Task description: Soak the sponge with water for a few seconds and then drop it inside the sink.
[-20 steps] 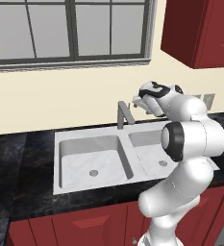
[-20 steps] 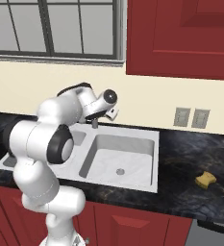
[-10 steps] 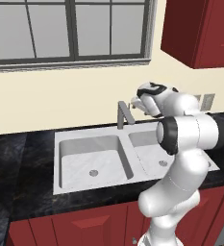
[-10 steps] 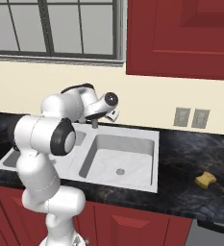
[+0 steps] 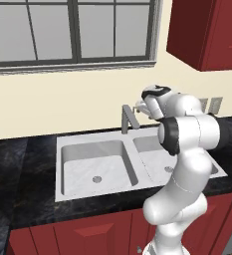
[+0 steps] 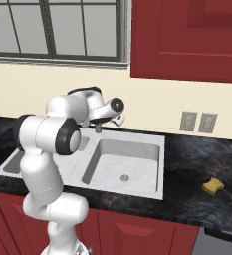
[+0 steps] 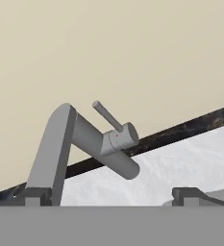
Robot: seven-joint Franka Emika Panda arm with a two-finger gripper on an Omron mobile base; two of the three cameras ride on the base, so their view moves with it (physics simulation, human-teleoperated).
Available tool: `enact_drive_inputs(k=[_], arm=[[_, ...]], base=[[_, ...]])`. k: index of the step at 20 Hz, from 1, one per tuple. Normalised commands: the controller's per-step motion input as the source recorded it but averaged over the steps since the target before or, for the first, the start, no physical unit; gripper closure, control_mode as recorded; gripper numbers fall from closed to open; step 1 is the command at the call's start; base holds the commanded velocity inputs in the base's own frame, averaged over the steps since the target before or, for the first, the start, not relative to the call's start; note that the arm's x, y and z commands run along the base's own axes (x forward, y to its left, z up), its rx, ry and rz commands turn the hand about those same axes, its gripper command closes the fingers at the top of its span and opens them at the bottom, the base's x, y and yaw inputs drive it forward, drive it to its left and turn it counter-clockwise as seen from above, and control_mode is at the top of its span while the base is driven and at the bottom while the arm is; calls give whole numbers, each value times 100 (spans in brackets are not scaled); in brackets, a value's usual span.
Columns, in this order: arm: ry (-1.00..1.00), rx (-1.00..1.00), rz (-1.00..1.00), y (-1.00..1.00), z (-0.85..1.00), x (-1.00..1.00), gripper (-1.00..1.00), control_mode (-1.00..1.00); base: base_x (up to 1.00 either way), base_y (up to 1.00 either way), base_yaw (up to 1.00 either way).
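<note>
Left base view: white arm [image 5: 187, 149] rising from the lower right, bent over the right half of the sink [image 5: 77, 172], with the gripper [image 5: 141, 106] held up near the back wall just beside the top of the grey tap [image 5: 127, 118]; jaws too small and too end-on here to judge. Double basin set in a black counter [image 5: 18, 164], two round drains showing, window [image 5: 72, 32] above and a red wall cabinet [image 5: 207, 32] at upper right, outlets [image 5: 216, 104] on the wall behind the arm. Right base view: same arm [image 6: 48, 144] rising from the lower left, hand reaching toward the wall over the divider between the basins, gripper [image 6: 118, 117] pointing at the tap, mostly hidden behind the wrist; nothing seen between the fingers. Sponge [image 6: 213, 186] lying on the black counter [image 6: 197, 164] well to the right of the sink [image 6: 127, 167], apart from basin and arm, below the two wall outlets [image 6: 197, 121]. Red cabinet [image 6: 187, 40] overhead, red cabinet fronts [image 6: 137, 231] below the counter. Hand view: tilted picture, tap [image 7: 80, 144] close and centred, its spout angled down over the pale marbled basin [image 7: 190, 163], thin lever [image 7: 106, 116] sticking up from the spout body; cream wall [image 7: 108, 48] behind, dark counter strip [image 7: 180, 129] running along its foot. Two grey fingertips [image 7: 36, 194] at the bottom edge set far apart, one either side of the tap's base, jaws spread wide with nothing held and neither tip touching the tap.
</note>
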Motion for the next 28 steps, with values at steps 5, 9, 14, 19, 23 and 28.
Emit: enact_drive_inputs(k=[5, 9, 14, 19, 23, 28], arm=[[-4, 0, 0, -14, -5, 8, -100, -100], [-3, 0, 0, -11, -1, 1, -100, -100], [0, 0, 0, 0, 0, 0, -100, -100], [-3, 0, 0, 10, 1, 0, -100, -100], [-8, 0, 0, 7, 25, 0, -100, -100], [-4, 0, 0, 1, 11, 8, -100, -100]], base=[[0, 0, 0], [0, 0, 0], [0, 0, 0], [0, 0, 0], [0, 0, 0], [0, 0, 0]])
